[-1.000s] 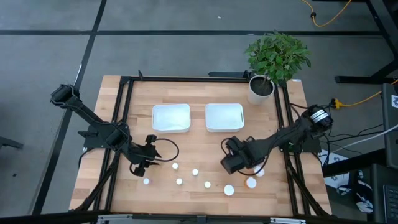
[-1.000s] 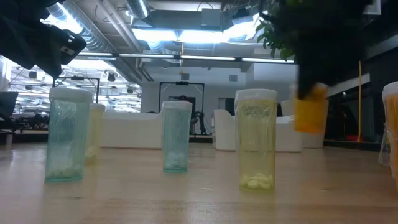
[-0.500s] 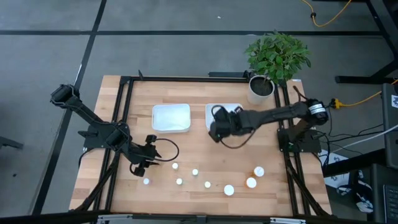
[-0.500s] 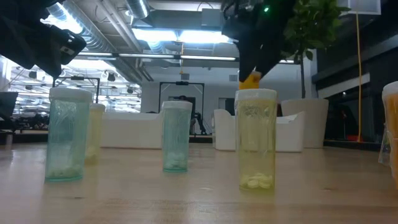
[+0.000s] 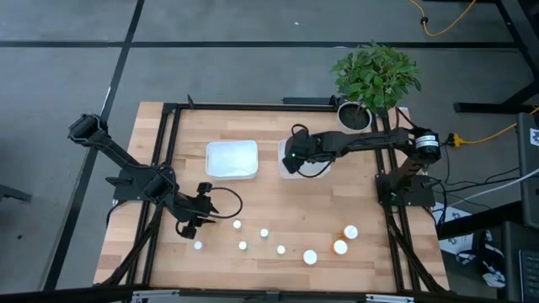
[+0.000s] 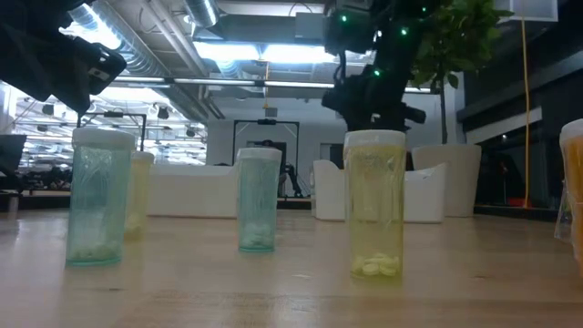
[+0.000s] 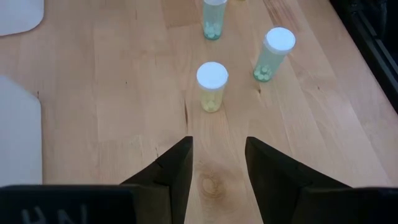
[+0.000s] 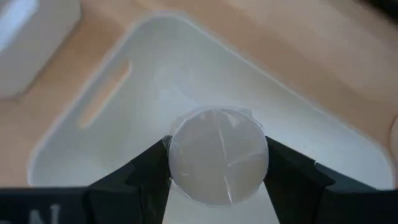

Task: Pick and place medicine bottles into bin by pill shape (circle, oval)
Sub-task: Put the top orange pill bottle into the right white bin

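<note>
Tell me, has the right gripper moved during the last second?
Yes. The right gripper went from near the front bottles to over the right bin, beside the plant pot, gripping a bottle.

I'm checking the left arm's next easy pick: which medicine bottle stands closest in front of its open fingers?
The pale yellow, white-capped bottle, upright just ahead of the left gripper. The two greenish bottles stand farther off.

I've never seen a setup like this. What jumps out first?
The right gripper reaches across the table, holding a white-capped bottle over the right white bin. The left gripper waits open by the small bottles near the front edge. A leafy potted plant fills the far right corner.
</note>
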Action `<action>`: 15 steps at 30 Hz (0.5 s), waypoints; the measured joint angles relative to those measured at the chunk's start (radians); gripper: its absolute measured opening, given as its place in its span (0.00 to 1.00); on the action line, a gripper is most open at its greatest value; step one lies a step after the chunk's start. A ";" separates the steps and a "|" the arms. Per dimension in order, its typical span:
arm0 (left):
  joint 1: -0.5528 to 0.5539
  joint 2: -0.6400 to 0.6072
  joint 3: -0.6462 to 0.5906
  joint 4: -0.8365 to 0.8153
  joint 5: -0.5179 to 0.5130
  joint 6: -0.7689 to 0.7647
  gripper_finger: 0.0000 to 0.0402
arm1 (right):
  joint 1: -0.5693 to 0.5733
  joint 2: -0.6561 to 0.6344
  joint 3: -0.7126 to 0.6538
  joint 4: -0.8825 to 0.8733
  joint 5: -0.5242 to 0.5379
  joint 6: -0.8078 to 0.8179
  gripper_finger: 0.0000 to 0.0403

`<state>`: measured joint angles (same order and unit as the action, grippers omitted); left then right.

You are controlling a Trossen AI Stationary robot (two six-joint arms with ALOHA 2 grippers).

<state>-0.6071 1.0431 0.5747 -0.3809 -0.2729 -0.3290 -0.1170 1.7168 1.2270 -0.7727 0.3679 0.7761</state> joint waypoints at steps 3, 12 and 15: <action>0.000 0.000 0.000 0.000 0.000 0.000 0.35 | -0.018 0.000 -0.034 0.004 -0.010 0.000 0.55; 0.000 0.000 0.000 0.000 0.000 0.000 0.35 | -0.044 0.000 -0.074 0.015 0.004 -0.001 0.55; 0.000 0.000 0.000 0.000 0.000 0.000 0.35 | -0.045 0.000 -0.074 0.015 0.006 -0.029 0.57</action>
<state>-0.6071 1.0431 0.5747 -0.3809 -0.2729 -0.3290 -0.1618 1.7168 1.1530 -0.7576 0.3741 0.7473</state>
